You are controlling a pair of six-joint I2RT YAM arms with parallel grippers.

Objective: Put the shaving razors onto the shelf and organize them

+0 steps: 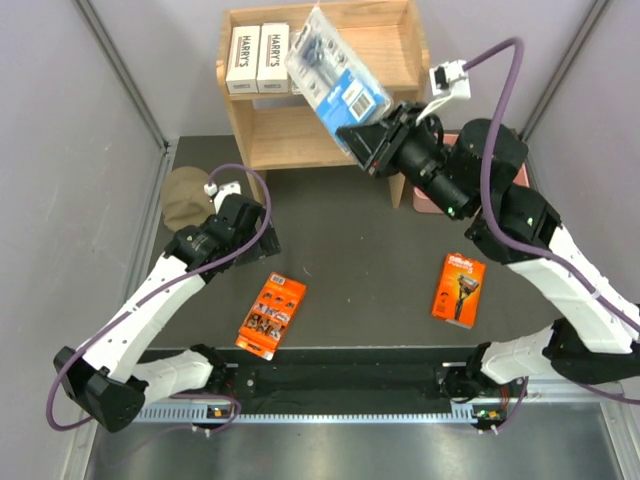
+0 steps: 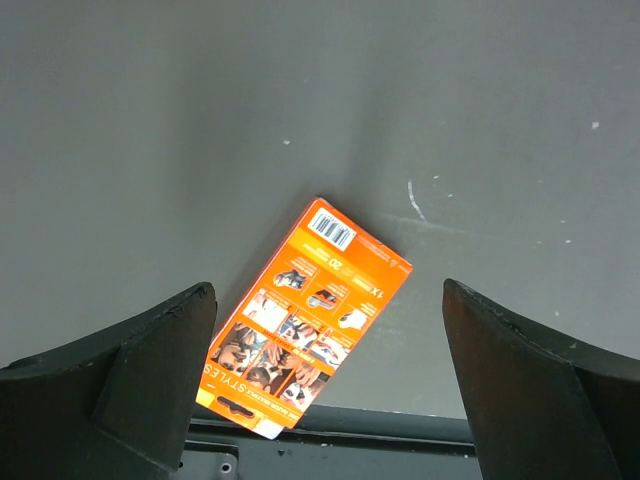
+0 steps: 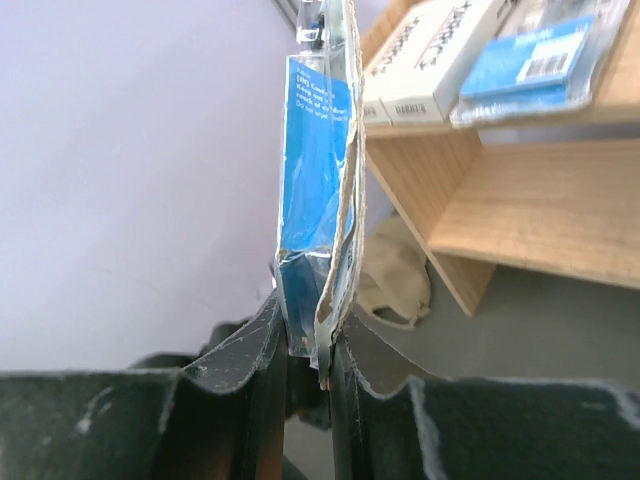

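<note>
Carrying a clear blister pack with a blue label (image 1: pixel 335 68), the right claw (image 1: pixel 372 143) is clamped shut on the pack's edge, holding it tilted above the top tier of the light-wood two-tier shelf (image 1: pixel 395 45). Two long white boxes (image 1: pixel 258 58) occupy that tier's left end. Placement is in hand; the next move likely calls for lowering the pack flat toward the tier's right end. The left claw (image 2: pixel 325 305), fully spread and empty, hangs over an orange pack (image 1: pixel 271 316) near the dark surface's (image 1: pixel 360 240) near edge.
</note>
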